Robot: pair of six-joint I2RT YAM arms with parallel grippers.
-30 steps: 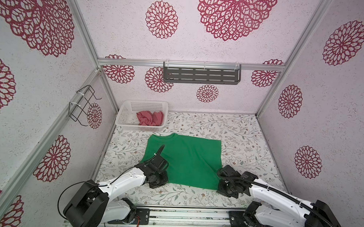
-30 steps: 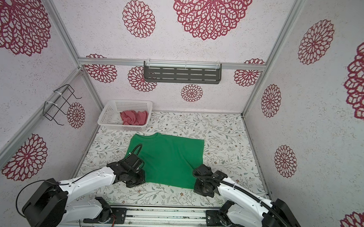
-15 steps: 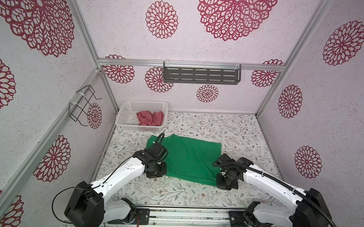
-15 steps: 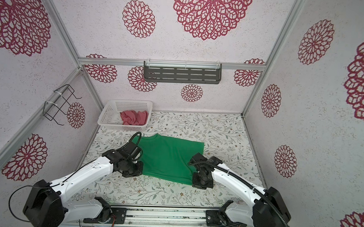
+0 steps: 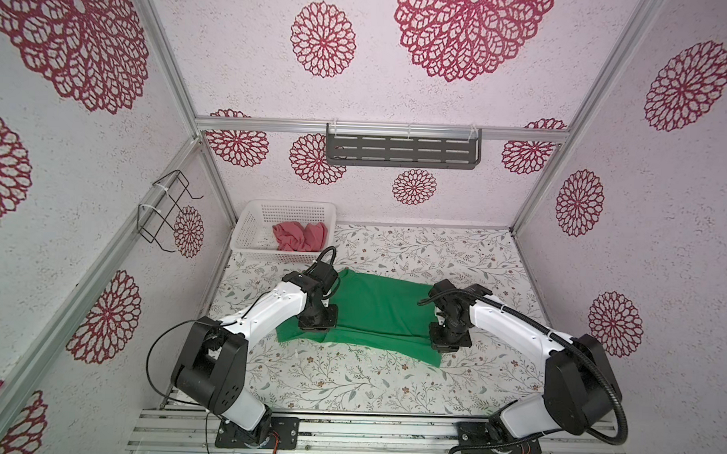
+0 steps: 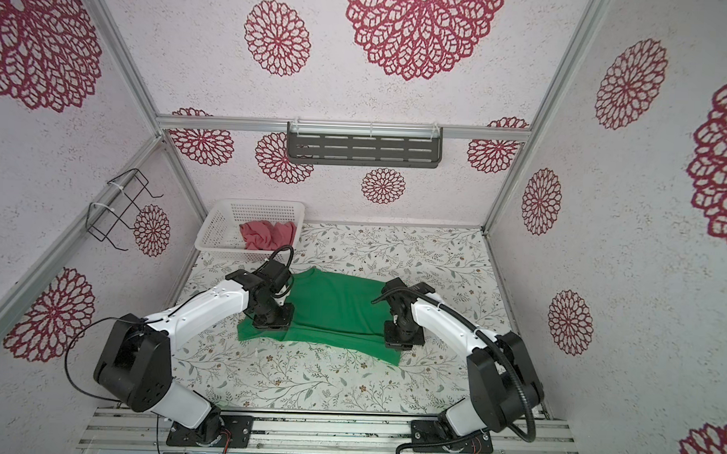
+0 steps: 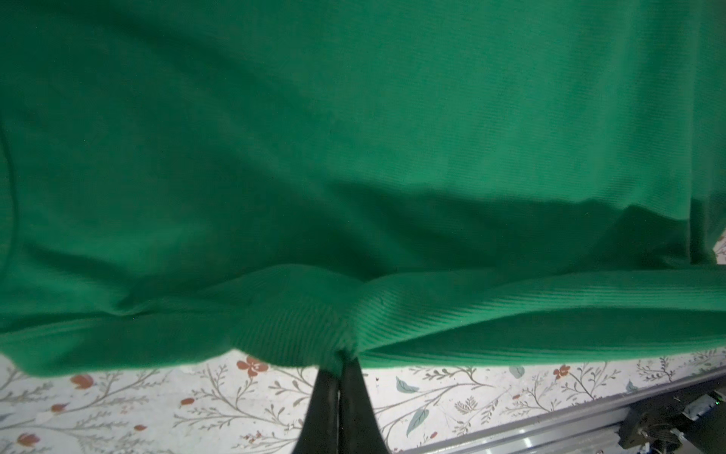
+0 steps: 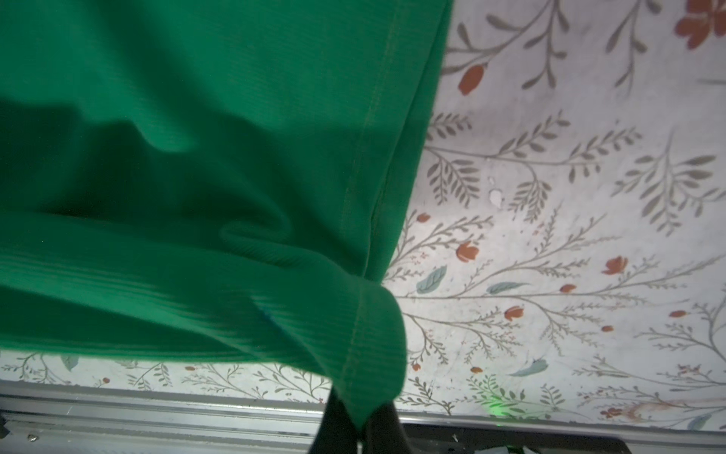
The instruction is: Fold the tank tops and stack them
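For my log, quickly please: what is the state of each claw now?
Left claw: closed, holding the green tank top.
Right claw: closed, holding the same green tank top.

One tank top [image 5: 375, 307] lay on the counter [image 5: 348, 381], the left gripper [image 7: 340, 363] at its left edge, the right gripper [image 8: 359, 426] at its right; a second tank top [image 5: 299, 236] sat in the basket [image 5: 247, 228] at back left.

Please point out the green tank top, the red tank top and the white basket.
green tank top [image 5: 379, 309], in a top view, middle of its body.
rose-red tank top [image 5: 299, 236], in a top view, middle of the heap.
white basket [image 5: 295, 212], in a top view, far perforated wall.
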